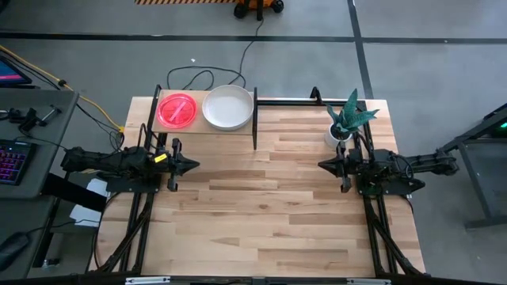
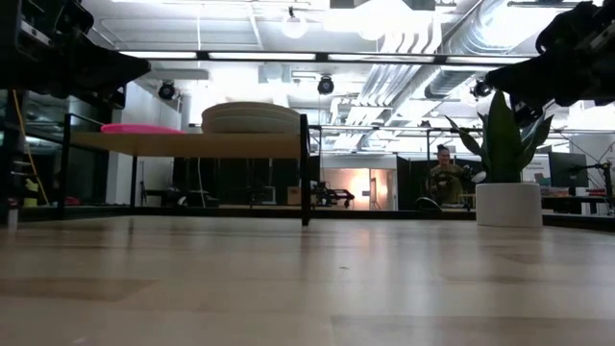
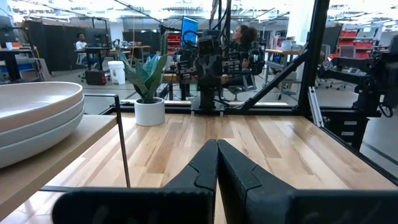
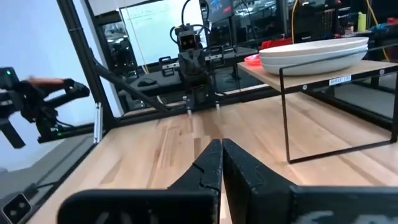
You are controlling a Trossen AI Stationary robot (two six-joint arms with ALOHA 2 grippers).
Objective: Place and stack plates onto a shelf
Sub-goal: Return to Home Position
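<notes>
The shelf [image 1: 207, 127] stands at the table's far left, a light wooden board on thin black posts. On it sit a stack of translucent pink plates [image 1: 177, 110] and, to their right, a stack of pale plates [image 1: 228, 107], which also shows in the low view [image 2: 252, 117], the left wrist view [image 3: 34, 118] and the right wrist view [image 4: 314, 55]. My left gripper [image 1: 192, 165] is shut, held over the table's left side just in front of the shelf. My right gripper [image 1: 323, 165] is shut too, over the right side, near the plant pot.
A small white pot with a green plant [image 1: 342, 127] stands at the far right of the table, close to my right arm. The plank tabletop [image 1: 269, 214] stretches bare between the two arms and toward the near edge. People sit in the room beyond.
</notes>
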